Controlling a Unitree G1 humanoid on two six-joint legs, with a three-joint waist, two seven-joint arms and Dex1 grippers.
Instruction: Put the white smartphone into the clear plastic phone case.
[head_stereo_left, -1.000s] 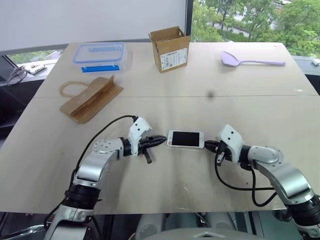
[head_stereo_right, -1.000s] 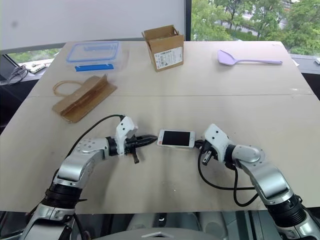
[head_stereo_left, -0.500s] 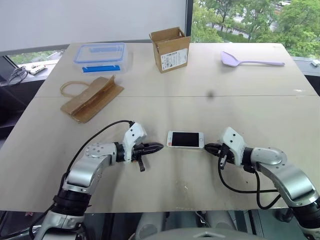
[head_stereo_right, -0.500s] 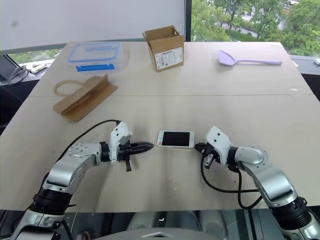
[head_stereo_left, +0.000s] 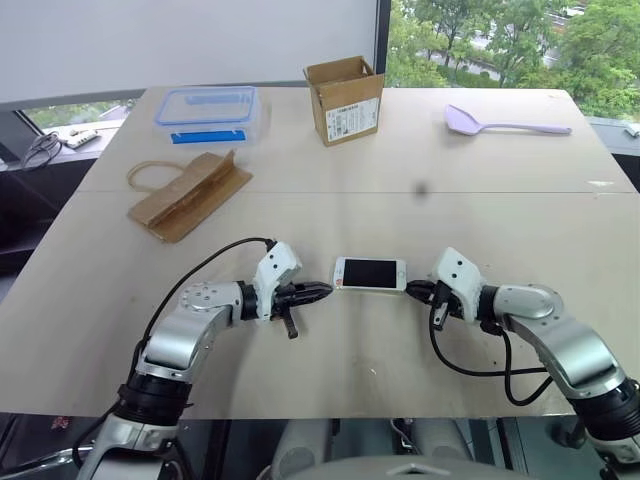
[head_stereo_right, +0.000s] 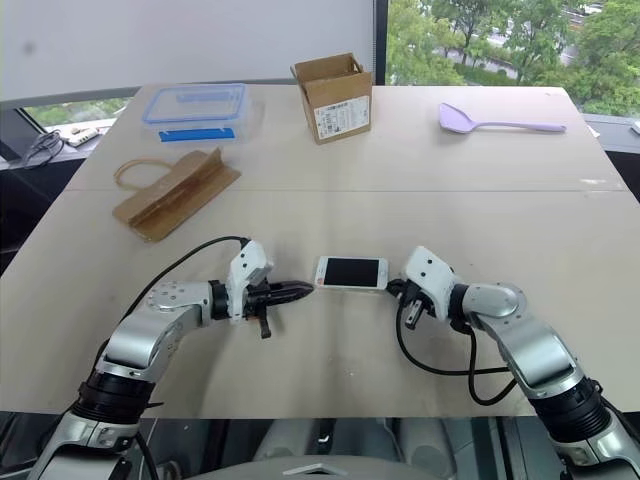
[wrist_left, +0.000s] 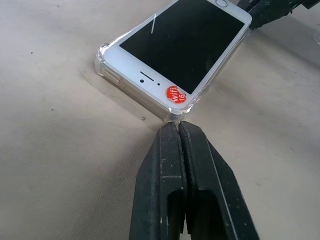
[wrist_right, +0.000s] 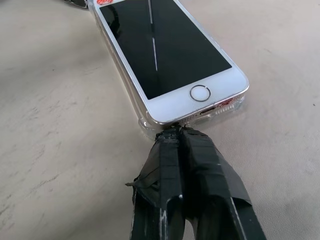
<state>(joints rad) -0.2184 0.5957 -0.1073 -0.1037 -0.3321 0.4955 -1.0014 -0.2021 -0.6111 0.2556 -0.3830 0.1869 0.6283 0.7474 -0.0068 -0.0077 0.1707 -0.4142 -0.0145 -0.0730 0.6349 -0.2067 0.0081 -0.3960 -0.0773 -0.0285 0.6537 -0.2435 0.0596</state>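
Note:
The white smartphone (head_stereo_left: 370, 273) lies flat, dark screen up, near the table's front middle. It sits not yet fully in the clear plastic phone case (wrist_left: 103, 54), whose glossy rim shows around its edges. My left gripper (head_stereo_left: 326, 291) is shut with nothing in it, and its tip (wrist_left: 178, 126) touches the case corner at the end with the red sticker. Also shut and holding nothing, my right gripper (head_stereo_left: 412, 290) has its tip (wrist_right: 178, 131) against the case at the home-button end.
At the back left stands a blue-lidded clear box (head_stereo_left: 205, 108), with a folded brown paper bag (head_stereo_left: 188, 195) in front of it. An open cardboard box (head_stereo_left: 345, 98) is at the back middle. A lilac spoon (head_stereo_left: 505, 123) lies back right.
The view has shifted slightly. Both grippers remain shut at the phone's two ends, and the phone lies where it was.

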